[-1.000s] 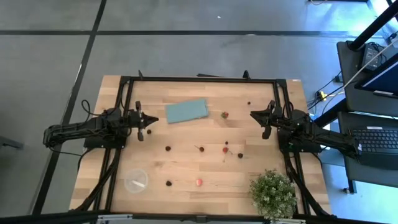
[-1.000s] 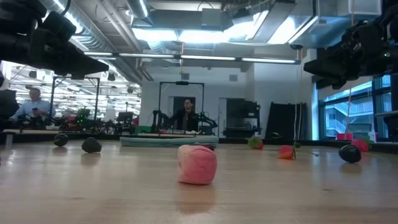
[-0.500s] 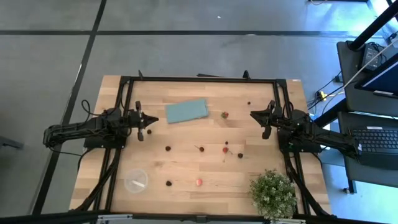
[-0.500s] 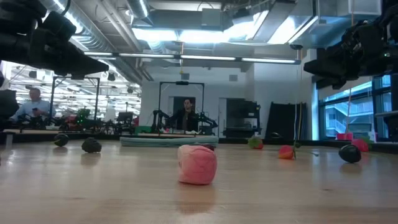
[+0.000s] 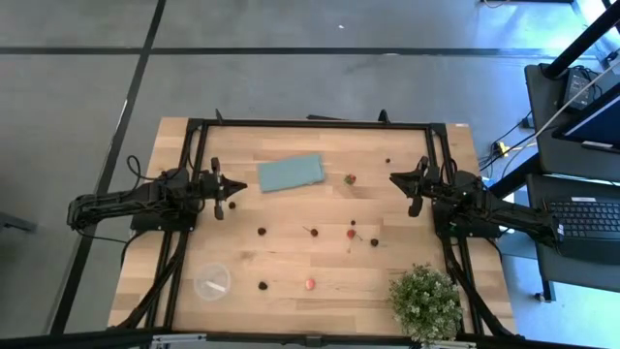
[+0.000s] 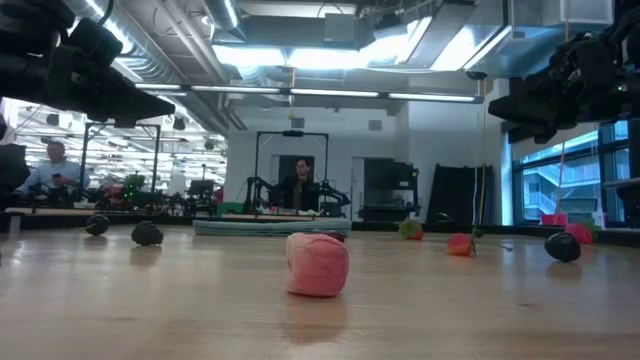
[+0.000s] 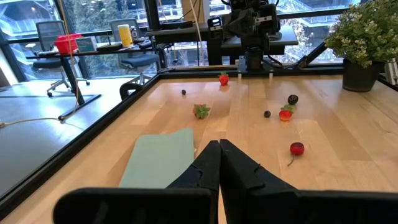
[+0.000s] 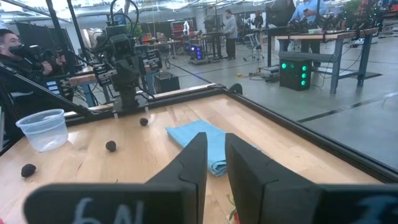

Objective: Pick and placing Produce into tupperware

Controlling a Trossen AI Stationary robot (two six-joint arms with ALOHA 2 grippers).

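**Both arms waited, and no berry was picked yet**

You had both arms parked at the sides of the wooden surface point(image 5: 320, 262). The left gripper point(image 5: 230, 186) sat just beside the blue cloth point(image 5: 292, 173), on the side toward the left arm, and its two fingers were pressed together with nothing in them. The right gripper point(image 5: 404, 184) sat well apart from the cloth, past the red berry point(image 5: 350, 178) that lay close to the cloth. Its fingers stood a little apart, with only air between them.

The produce lay loose on the surface, spread out from the cloth toward the plant point(image 5: 426, 301). Some pieces were red, like the pink-red one point(image 5: 310, 284) far from the cloth, and some were dark, like the one point(image 5: 262, 231) a short way from the cloth. They looked scattered so that each had to be picked up alone.

The tupperware point(image 5: 212, 281) stood upright and open-topped near the corner, well apart from the cloth, on the left arm's side. It looked empty, so I think the job had not started.
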